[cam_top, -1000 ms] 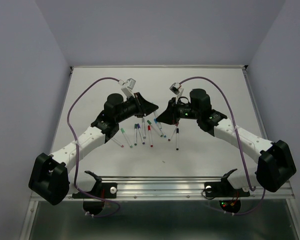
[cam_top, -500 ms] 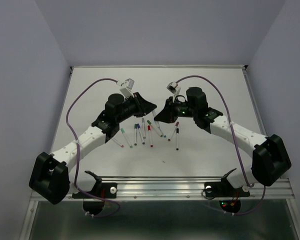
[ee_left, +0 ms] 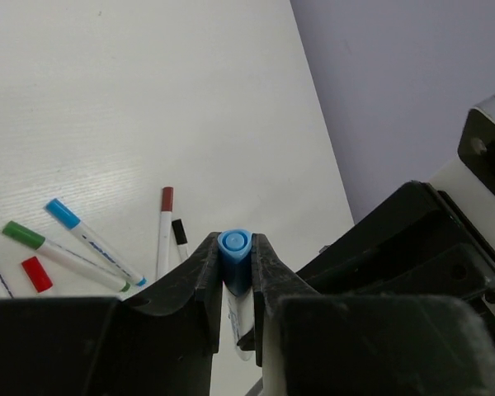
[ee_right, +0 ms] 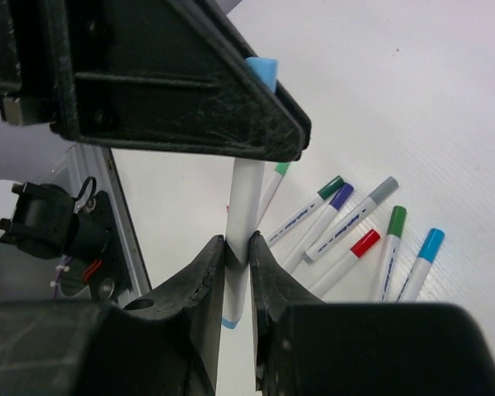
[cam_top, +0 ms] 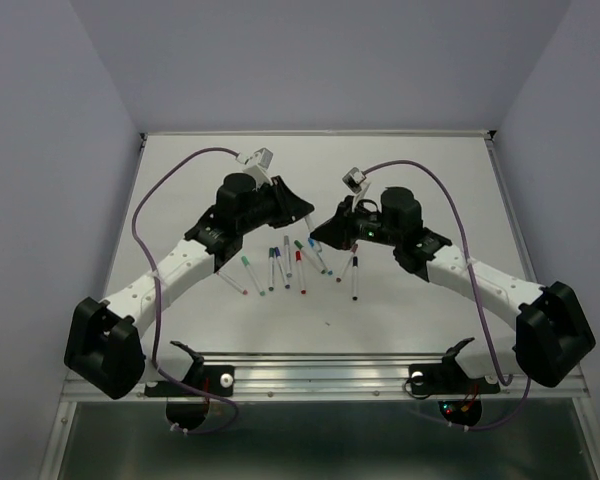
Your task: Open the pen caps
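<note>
The left gripper (cam_top: 303, 211) is clenching on a light-blue cap (ee_left: 233, 242), which is sitting between its fingertips in the left wrist view. The white barrel (ee_right: 242, 198) below the cap is mostly hiding behind the jaws. From overhead this pen's white barrel is showing between the two black grippers, which are meeting above the table (cam_top: 430, 170). The right gripper (ee_right: 238, 252) is pinching that barrel lower down, and its bottom end is showing only as a sliver between the fingers. The other pens (cam_top: 298, 268) are lying in a loose row just nearer than the grippers, coloured caps on. A red cap (ee_left: 36, 274) is lying partly cut off by the gripper body, so I cannot tell whether it is sitting on a pen.
</note>
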Controlling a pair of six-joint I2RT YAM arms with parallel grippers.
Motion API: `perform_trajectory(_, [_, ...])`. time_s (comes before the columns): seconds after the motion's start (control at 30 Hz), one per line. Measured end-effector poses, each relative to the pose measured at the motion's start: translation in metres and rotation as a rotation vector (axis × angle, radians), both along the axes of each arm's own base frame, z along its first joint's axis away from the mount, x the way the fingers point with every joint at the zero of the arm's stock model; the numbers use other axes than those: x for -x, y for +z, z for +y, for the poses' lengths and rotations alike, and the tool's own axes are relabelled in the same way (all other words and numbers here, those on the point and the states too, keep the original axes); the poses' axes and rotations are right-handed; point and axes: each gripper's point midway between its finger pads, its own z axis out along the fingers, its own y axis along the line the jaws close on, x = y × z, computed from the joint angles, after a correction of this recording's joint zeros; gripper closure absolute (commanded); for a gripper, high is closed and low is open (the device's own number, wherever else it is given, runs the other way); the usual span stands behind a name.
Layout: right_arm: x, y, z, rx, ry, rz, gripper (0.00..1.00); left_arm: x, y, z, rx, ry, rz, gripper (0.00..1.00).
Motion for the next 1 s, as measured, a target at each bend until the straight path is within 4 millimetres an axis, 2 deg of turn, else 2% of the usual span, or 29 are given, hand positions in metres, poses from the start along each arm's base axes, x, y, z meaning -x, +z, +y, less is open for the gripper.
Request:
perform_trajectory(0.1, [0.005, 0.005, 0.000, -0.004, -0.039, -0.061, 0.99, -0.004, 0.003, -0.002, -0.003, -0.037, 0.049, 1.00])
perform_trajectory(0.17, [0.010, 0.008, 0.003, 0.000, -0.049, -0.086, 0.99, -0.014, 0.001, 0.005, -0.012, -0.022, 0.070, 1.00])
perform_trajectory(0.2, [0.031, 0.002, 0.006, 0.004, 0.021, -0.048, 0.99, -0.031, 0.006, 0.015, -0.019, 0.039, 0.045, 1.00])
perform_trajectory(0.23, [0.045, -0.002, 0.008, 0.009, 0.059, -0.028, 0.99, -0.059, 0.016, 0.034, -0.017, 0.131, 0.003, 1.00])
perform_trajectory(0.3, [0.096, -0.023, 0.014, 0.041, 0.203, 0.061, 0.99, -0.092, 0.032, 0.063, -0.011, 0.250, -0.057, 1.00])
perform_trajectory(0.37, [0.116, -0.037, 0.013, 0.069, 0.249, 0.116, 0.99, -0.115, 0.043, 0.100, -0.009, 0.370, -0.097, 1.00])
perform_trajectory(0.4, [0.120, -0.044, 0.010, 0.087, 0.250, 0.144, 0.99, -0.119, 0.046, 0.109, -0.009, 0.400, -0.110, 1.00])
perform_trajectory(0.5, [0.117, -0.049, 0.006, 0.108, 0.219, 0.167, 0.99, -0.117, 0.055, 0.109, 0.003, 0.397, -0.138, 1.00])
perform_trajectory(0.63, [0.102, -0.048, 0.003, 0.126, 0.144, 0.151, 0.98, -0.101, 0.057, 0.099, 0.021, 0.341, -0.152, 1.00])
perform_trajectory(0.67, [0.098, -0.046, 0.003, 0.127, 0.124, 0.143, 0.88, -0.095, 0.055, 0.097, 0.025, 0.325, -0.152, 1.00])
perform_trajectory(0.7, [0.092, -0.042, 0.004, 0.129, 0.098, 0.132, 0.75, -0.090, 0.054, 0.096, 0.029, 0.313, -0.149, 1.00])
perform_trajectory(0.73, [0.086, -0.038, 0.005, 0.129, 0.076, 0.116, 0.42, -0.087, 0.052, 0.095, 0.032, 0.304, -0.146, 1.00])
perform_trajectory(0.8, [0.068, -0.024, 0.007, 0.124, 0.011, 0.067, 0.32, -0.078, 0.049, 0.089, 0.042, 0.272, -0.141, 1.00])
perform_trajectory(0.83, [0.057, -0.016, 0.009, 0.125, -0.026, 0.038, 0.22, -0.074, 0.045, 0.087, 0.048, 0.259, -0.134, 1.00])
perform_trajectory(0.87, [0.048, -0.008, 0.011, 0.122, -0.054, 0.010, 0.17, -0.068, 0.040, 0.082, 0.052, 0.238, -0.122, 1.00])
perform_trajectory(0.93, [0.025, 0.011, 0.016, 0.119, -0.119, -0.056, 0.14, -0.059, 0.034, 0.070, 0.055, 0.200, -0.105, 1.00])
perform_trajectory(0.97, [0.021, 0.015, 0.017, 0.119, -0.130, -0.068, 0.13, -0.052, 0.031, 0.060, 0.059, 0.168, -0.094, 1.00])
perform_trajectory(1.0, [0.008, 0.024, 0.022, 0.119, -0.155, -0.100, 0.13, -0.044, 0.027, 0.050, 0.060, 0.133, -0.083, 1.00])
